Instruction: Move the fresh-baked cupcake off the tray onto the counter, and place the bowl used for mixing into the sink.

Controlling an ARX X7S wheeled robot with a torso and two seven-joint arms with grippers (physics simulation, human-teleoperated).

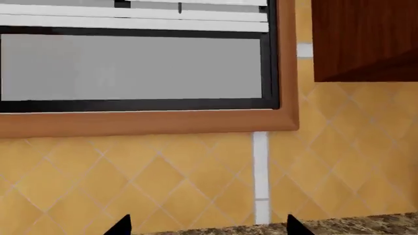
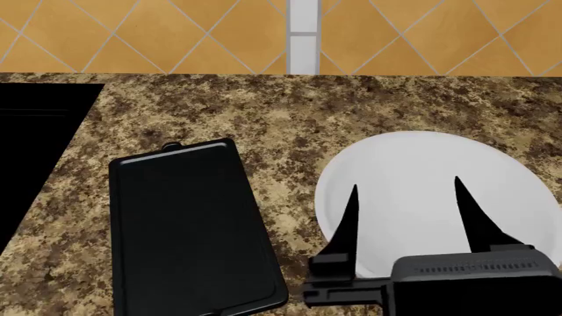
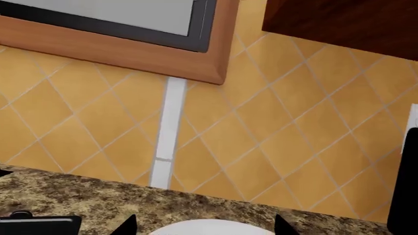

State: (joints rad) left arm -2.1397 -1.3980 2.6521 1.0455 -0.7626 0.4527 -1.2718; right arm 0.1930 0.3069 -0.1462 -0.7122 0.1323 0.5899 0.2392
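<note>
1. The right gripper (image 2: pixel 406 197) hangs over the bowl (image 2: pixel 422 197), fingers spread wide with nothing between them; the white rim lies beyond both tips.
2. The left gripper (image 1: pixel 207 226) shows only two dark tips, set apart and empty, facing the tiled wall (image 1: pixel 163 181).
3. Out to the right gripper's left, the tray (image 2: pixel 189 230) lies bare on the counter (image 2: pixel 290 112); I can't see the cupcake anywhere.
4. Farther left is the sink (image 2: pixel 35 131).
5. The bowl step looks in hand: next, lower the fingers onto the rim, close, lift, and carry it past the tray to the basin.
</note>
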